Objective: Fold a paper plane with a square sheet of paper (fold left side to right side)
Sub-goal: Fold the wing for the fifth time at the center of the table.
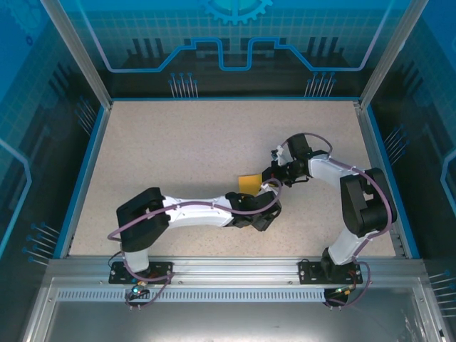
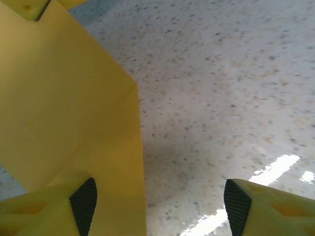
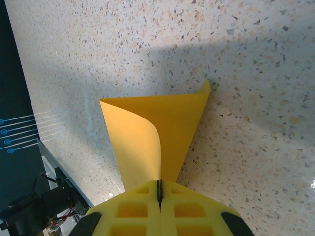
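The square sheet of paper (image 3: 162, 118) is orange-yellow and is held up above the speckled table, with one side curled up and over the rest. My right gripper (image 3: 159, 189) is shut on the paper, its yellow fingers pinching the curled edge against the layer beneath. In the top view the paper (image 1: 249, 183) shows between the two wrists, the right gripper (image 1: 273, 179) at its right edge. My left gripper (image 2: 160, 206) is open just above the table. Its left fingertip (image 2: 83, 204) is over the paper's (image 2: 64, 113) edge, and its right fingertip is over bare table. The paper plane is not formed.
The speckled beige table (image 1: 178, 142) has a blue rim and transparent blue walls (image 1: 235, 43) on three sides. An aluminium rail (image 1: 228, 271) at the near edge holds both arm bases. Both forearms meet close together at mid-table.
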Controlling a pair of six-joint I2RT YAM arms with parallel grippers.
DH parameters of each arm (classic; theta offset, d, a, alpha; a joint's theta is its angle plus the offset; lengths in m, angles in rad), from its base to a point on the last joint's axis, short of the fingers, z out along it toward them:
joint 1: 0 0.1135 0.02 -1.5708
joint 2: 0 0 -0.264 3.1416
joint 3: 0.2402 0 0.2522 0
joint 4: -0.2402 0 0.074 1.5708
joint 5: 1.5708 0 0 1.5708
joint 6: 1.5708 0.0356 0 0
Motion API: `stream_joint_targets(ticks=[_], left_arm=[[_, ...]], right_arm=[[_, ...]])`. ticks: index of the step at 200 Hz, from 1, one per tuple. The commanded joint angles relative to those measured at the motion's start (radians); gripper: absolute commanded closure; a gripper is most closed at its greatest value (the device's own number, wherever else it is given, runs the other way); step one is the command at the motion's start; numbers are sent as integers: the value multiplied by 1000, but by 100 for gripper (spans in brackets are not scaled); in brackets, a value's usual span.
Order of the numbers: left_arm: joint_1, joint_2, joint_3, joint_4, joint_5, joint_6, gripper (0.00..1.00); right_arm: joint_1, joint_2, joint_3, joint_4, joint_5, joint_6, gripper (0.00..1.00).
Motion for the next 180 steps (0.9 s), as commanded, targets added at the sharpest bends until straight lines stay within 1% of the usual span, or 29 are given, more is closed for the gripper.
stream_joint_targets(ticks=[1, 19, 40, 99, 115, 180], left_arm=[[-11, 43, 45, -106, -111, -36, 32], [-13, 64, 55, -121, -137, -49, 36], [-14, 70, 48, -107, -141, -59, 41], [-14, 87, 49, -104, -135, -61, 57], [-14, 89, 47, -104, -134, -61, 60], [-14, 85, 38, -93, -117, -74, 79]], right_arm=[[13, 19, 30, -34, 3, 8, 100], [15, 28, 32, -34, 5, 9, 100], [17, 35, 33, -34, 7, 8, 100], [20, 45, 41, -44, 18, -3, 100], [21, 46, 42, -45, 18, -3, 100], [25, 42, 48, -58, 27, -39, 100]])
